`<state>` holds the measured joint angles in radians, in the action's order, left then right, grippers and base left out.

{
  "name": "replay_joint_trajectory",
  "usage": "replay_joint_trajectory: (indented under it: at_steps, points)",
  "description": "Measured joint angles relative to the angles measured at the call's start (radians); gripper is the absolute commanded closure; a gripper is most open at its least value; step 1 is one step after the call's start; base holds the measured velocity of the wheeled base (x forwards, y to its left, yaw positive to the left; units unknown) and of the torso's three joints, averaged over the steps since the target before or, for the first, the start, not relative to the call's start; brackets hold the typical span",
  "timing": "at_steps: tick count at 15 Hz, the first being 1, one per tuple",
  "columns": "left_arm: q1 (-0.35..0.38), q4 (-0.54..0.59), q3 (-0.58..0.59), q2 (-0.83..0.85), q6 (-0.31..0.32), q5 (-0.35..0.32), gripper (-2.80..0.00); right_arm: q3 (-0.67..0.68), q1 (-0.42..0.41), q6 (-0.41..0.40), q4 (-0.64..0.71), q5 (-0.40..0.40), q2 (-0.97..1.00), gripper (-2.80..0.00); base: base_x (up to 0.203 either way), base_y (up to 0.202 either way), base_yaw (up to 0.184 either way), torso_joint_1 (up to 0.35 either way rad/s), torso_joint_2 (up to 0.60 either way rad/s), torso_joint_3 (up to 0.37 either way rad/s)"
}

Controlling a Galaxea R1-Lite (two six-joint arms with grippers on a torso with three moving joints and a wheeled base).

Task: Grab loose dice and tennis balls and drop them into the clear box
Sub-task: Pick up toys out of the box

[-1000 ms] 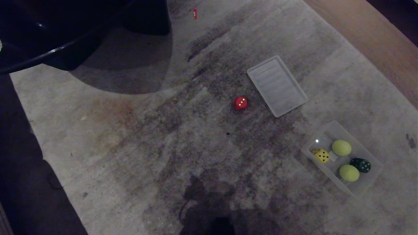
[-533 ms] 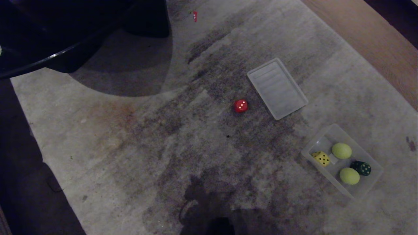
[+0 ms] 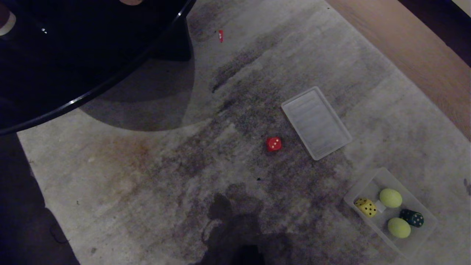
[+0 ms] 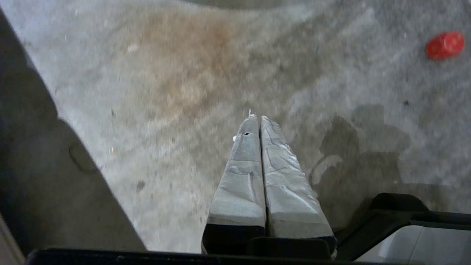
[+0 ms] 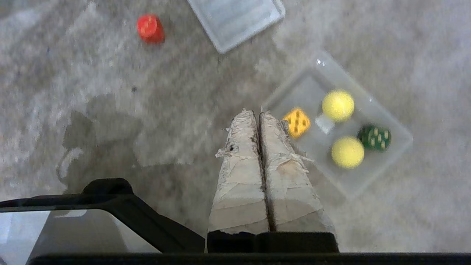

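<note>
A red die (image 3: 274,144) with white pips lies loose on the grey rug, also seen in the left wrist view (image 4: 445,45) and the right wrist view (image 5: 150,28). The clear box (image 3: 352,194) sits at the lower right. In it are a yellow die (image 3: 366,207), two tennis balls (image 3: 390,197) (image 3: 399,227) and a dark green die (image 3: 413,218). My right gripper (image 5: 256,112) hangs shut and empty above the rug beside the box (image 5: 294,88). My left gripper (image 4: 256,117) is shut and empty over bare rug. Neither arm shows in the head view.
The flat ribbed lid (image 3: 316,123) lies between the red die and the box. A black round table (image 3: 73,55) overhangs the rug's far left. Wooden floor (image 3: 404,48) borders the rug at the far right. A small red scrap (image 3: 220,35) lies far off.
The whole head view has slid downward, so the camera has moved. The dice, balls, lid and box keep their places relative to one another.
</note>
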<state>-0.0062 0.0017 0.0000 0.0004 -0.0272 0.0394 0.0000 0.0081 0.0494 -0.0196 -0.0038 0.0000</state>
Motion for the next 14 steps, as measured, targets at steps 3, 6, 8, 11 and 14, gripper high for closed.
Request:
replay_joint_trajectory:
  at_steps: [3, 6, 8, 11, 14]
  points:
    - [0.0, -0.001, 0.0, 0.0, 0.002, -0.001, 0.0, 0.0, 0.0, -0.001, -0.001, 0.0, 0.0, 0.0, 0.122, 0.0, 0.0, 0.004, 0.0, 0.004]
    - [0.0, 0.001, 0.0, 0.0, 0.001, -0.001, 0.0, 0.0, 0.0, 0.001, 0.001, -0.001, 0.0, 0.0, 0.0, 0.0, 0.0, 0.009, -0.06, -0.05]
    - [0.0, -0.001, -0.001, 0.0, 0.001, 0.0, 0.0, 0.0, 0.001, 0.002, 0.001, -0.001, 0.0, 0.0, 0.0, 0.0, 0.0, 0.033, -0.24, -0.239]
    - [0.0, -0.002, -0.001, 0.0, 0.0, 0.0, 0.0, 0.0, 0.0, 0.002, -0.002, -0.001, 0.0, 0.0, 0.005, -0.01, 0.125, 0.073, -0.29, -0.203]
    - [0.0, 0.0, 0.0, 0.0, 0.0, 0.0, 0.0, 0.0, 0.0, 0.002, 0.001, -0.001, 0.0, 0.0, 0.003, -0.006, 0.131, 0.071, -0.11, -0.047]
